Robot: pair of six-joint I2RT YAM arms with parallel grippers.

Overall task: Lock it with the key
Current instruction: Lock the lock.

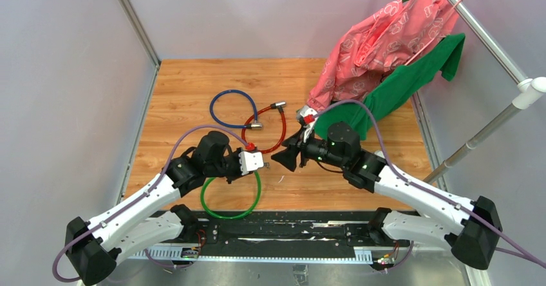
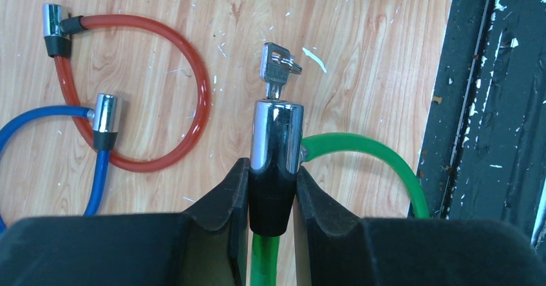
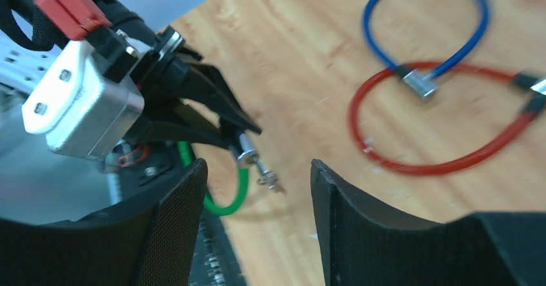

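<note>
My left gripper (image 2: 273,176) is shut on the black collar of the green cable lock's silver cylinder (image 2: 277,134). The small silver key (image 2: 275,73), with a ring behind it, sticks out of the cylinder's end. The green cable (image 2: 373,154) curves away to the right. In the top view the left gripper (image 1: 263,164) holds this end above the green loop (image 1: 228,202). My right gripper (image 3: 257,170) is open, its jaws spread wide on either side of the key (image 3: 267,178), a short way off from it. In the top view the right gripper (image 1: 286,158) faces the left one.
A red cable loop (image 1: 280,131) and a blue cable loop (image 1: 222,99) lie on the wooden table behind the grippers. Pink (image 1: 386,35) and green (image 1: 412,80) garments hang at the back right. A black rail (image 1: 290,225) runs along the near edge.
</note>
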